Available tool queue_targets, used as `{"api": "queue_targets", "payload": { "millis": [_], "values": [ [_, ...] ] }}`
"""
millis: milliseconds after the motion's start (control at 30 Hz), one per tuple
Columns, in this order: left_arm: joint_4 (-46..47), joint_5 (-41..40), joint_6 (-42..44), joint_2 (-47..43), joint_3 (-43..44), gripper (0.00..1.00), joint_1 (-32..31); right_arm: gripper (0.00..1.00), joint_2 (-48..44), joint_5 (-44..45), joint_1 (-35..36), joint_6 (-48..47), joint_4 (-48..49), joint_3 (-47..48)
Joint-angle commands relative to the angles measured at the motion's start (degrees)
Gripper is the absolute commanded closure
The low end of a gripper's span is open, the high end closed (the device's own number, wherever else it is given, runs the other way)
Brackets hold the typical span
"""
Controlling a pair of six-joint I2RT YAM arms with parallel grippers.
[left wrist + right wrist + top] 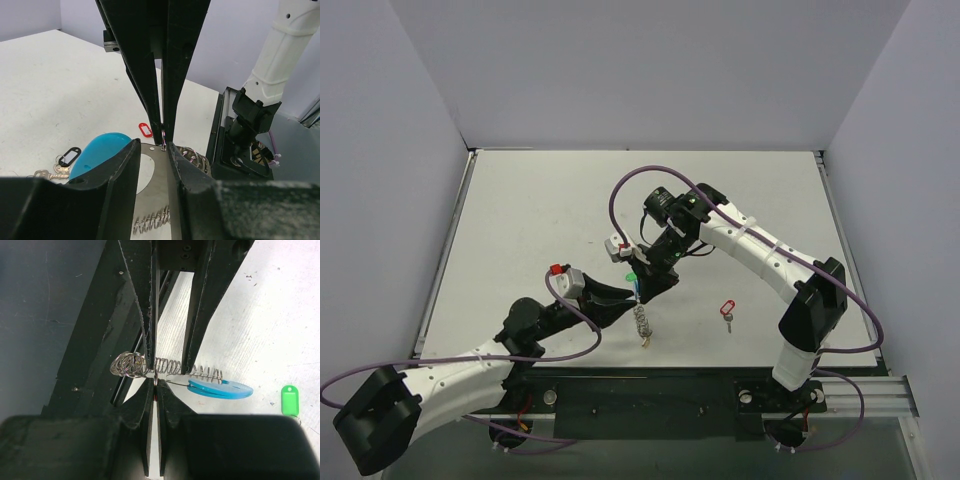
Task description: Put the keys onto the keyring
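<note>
The keyring (165,369) is a silvery coiled chain with a cluster of rings and a light-blue tag (220,388). It is held up in the air over the table's front middle (642,322). My right gripper (156,382) is shut on a thin ring of the keyring. My left gripper (152,145) is open, and its fingers (150,315) straddle the chain on either side of the right gripper's tips. The green-tagged key (631,277) lies just beside both grippers. Right of them lies the red-tagged key (726,310). The black-tagged key (69,156) lies beyond the blue tag (100,150).
The two arms meet over the front middle of the white table (540,220). A black rail (650,395) with both arm bases runs along the near edge. Grey walls stand on the other three sides.
</note>
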Motion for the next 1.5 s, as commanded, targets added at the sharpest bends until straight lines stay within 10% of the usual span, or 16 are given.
{"api": "queue_targets", "payload": {
  "millis": [0,467,667,1467],
  "values": [
    [4.1,2.0,-0.6,0.6,2.6,0.64,0.2,1.00,-0.3,-3.9,0.1,-0.4,-2.3,0.7],
    [4.5,2.5,-1.0,3.7,4.6,0.75,-0.5,1.00,0.1,-3.5,0.0,0.2,-2.2,1.3],
    [2.8,2.2,-0.8,4.1,5.4,1.00,-0.8,1.00,0.3,-3.3,0.2,0.5,-2.2,1.3],
    [-17.5,2.0,8.9,-4.5,8.7,1.00,-1.0,0.68,-3.8,2.0,-3.6,-2.8,-5.7,2.1]
  ]
}}
